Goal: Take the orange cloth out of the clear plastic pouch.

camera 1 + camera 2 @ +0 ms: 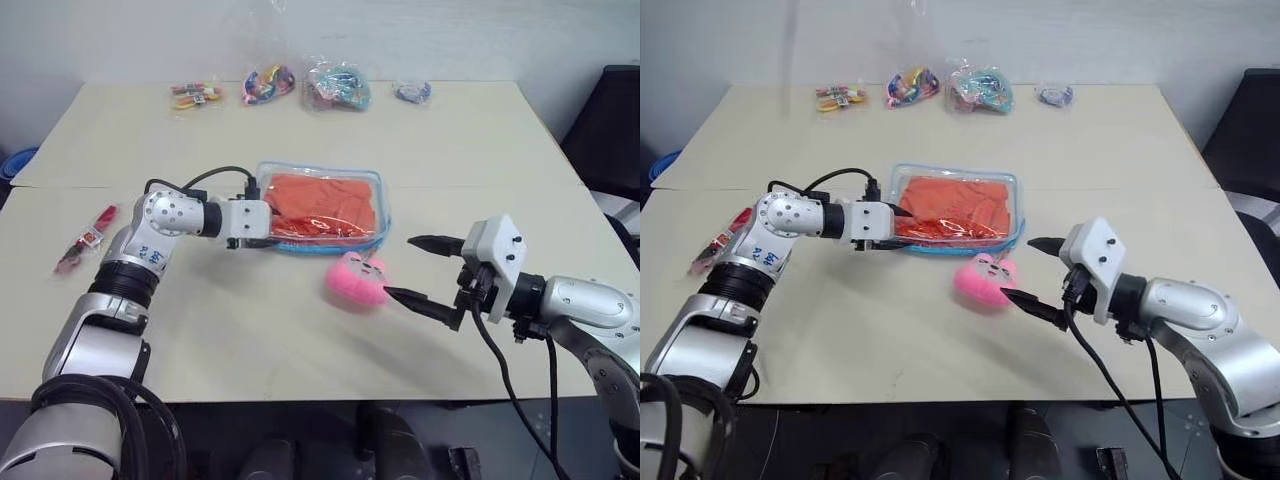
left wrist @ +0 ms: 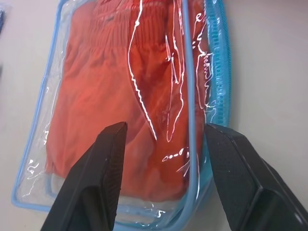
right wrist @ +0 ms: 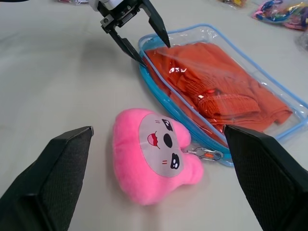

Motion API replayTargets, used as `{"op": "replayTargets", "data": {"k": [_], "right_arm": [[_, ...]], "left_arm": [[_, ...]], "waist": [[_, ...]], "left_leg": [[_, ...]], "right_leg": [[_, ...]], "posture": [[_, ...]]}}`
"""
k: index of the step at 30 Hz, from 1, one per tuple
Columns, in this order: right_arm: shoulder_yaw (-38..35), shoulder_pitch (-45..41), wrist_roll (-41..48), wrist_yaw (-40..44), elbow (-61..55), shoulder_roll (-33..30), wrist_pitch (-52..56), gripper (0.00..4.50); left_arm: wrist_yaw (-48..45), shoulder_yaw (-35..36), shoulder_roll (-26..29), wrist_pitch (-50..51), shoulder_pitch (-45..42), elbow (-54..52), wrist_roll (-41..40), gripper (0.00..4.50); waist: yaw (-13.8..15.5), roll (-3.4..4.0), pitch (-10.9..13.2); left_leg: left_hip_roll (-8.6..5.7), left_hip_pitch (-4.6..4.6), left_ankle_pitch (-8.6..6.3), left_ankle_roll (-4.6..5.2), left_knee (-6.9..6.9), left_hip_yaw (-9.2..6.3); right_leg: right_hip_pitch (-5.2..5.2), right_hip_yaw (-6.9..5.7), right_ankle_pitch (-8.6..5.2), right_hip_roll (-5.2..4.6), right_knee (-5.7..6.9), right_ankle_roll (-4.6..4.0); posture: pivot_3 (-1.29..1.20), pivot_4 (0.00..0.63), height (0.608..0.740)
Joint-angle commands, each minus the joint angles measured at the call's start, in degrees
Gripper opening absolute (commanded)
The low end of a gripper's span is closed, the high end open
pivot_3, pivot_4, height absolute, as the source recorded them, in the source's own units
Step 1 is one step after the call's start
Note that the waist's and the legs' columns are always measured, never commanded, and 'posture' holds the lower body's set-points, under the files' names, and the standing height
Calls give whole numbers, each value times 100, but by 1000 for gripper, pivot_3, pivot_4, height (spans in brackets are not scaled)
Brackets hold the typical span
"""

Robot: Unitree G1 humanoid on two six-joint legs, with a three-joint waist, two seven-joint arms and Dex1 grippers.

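Currently, I am assessing progress: the orange cloth [image 1: 325, 203] is lying fully inside the clear plastic pouch [image 1: 377, 232], so the extraction is not yet done. The pouch is resting flat near the middle of the table [image 1: 480, 140], well apart from every edge. From the right wrist view, its zippered side appears to be standing open, with the zipper pull lying beside the pink plush toy [image 1: 356, 281]; I am treating that as a judgement, not a certainty.

Remaining work, as I am reading it:
1. Get a finger inside the pouch mouth.
2. Pinch the cloth.
3. Draw it clear while the pouch is held down.

I am holding the left gripper [image 3: 153, 52] at the pouch's left end, arm extended across the table and pointing rightward and slightly down. Its 2 fingers [image 2: 96, 183] are standing apart, straddling the blue-edged corner; they are closed on nothing. I cannot tell whether one tip is already touching the plastic.

I am keeping the right gripper [image 1: 425, 270] near the table's front edge, pointing leftward, jaws spread wide and empty. Its lower fingertip is sitting just beside the plush toy, which is lying against the pouch's front edge.

4 small bags [image 1: 337, 86] are sitting along the far edge, and a red packet [image 1: 88, 238] is lying near the left edge.
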Motion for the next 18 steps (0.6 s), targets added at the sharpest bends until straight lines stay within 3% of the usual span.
{"op": "replayTargets", "data": {"k": [1,5,14,18], "right_arm": [[-190,24,83,-81,-229,-66,-28,4500],[-157,-5,71,-99,-207,-69,-48,4500],[-121,-47,74,-19,-177,-115,-74,4500],[-105,-49,60,12,-168,-134,-84,4500]], "left_arm": [[-558,159,130,-212,24,-134,-337,2731],[-705,169,224,-334,74,-79,-280,2731],[302,-23,9,-800,-340,758,532,2731],[384,46,-80,-965,-414,957,520,1807]], "waist": [[0,0,0],[0,0,0],[22,-1,0],[4,-1,-1]], "left_leg": [[0,0,0,0,0,0],[0,0,0,1,1,0],[-3,-2,-2,6,2,-1],[-4,-1,-2,8,2,0]], "right_leg": [[0,0,0,0,0,0],[0,0,0,0,0,0],[1,0,1,-1,0,2],[1,0,2,-2,0,3]], "posture": [[0,150,740],[0,150,740],[0,150,740],[0,150,740]]}}
